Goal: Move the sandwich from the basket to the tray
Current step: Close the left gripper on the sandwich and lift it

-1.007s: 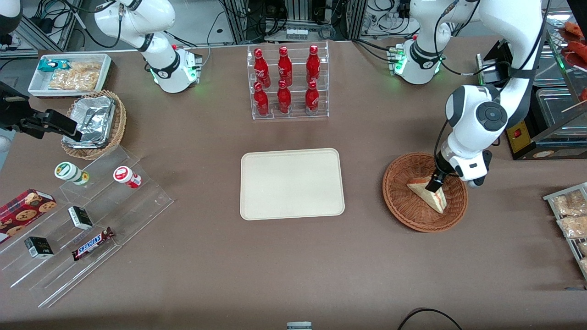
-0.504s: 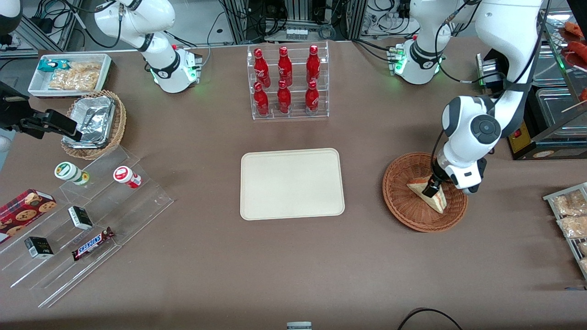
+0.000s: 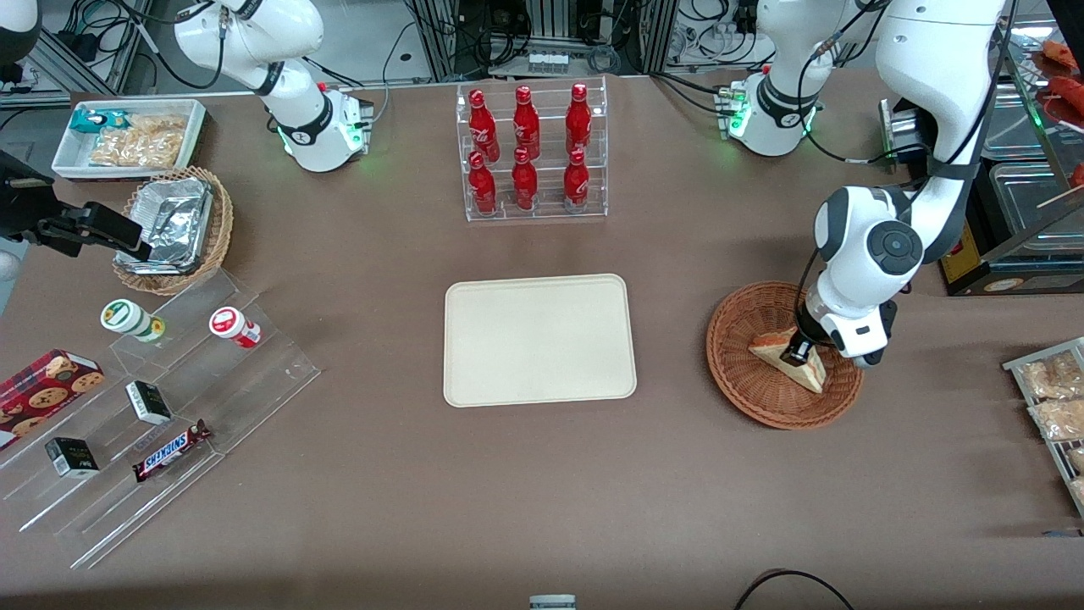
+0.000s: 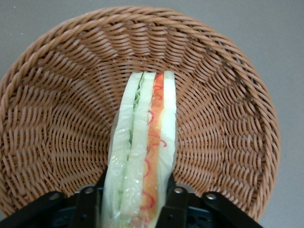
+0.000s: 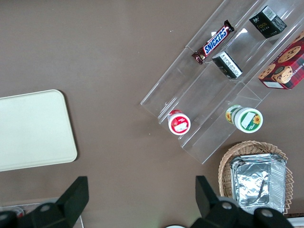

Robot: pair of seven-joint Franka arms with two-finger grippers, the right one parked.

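Shifting a touch toward the tray (image 3: 539, 339) since a second ago, our gripper (image 3: 797, 350) sits low in the basket (image 3: 741, 373), fingers (image 4: 175, 205) clamped on both sides of the sandwich (image 4: 145, 152), which we see inside the wicker.

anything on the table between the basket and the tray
No, only bare brown tabletop separates basket from tray in the front view; the hand grips the sandwich.
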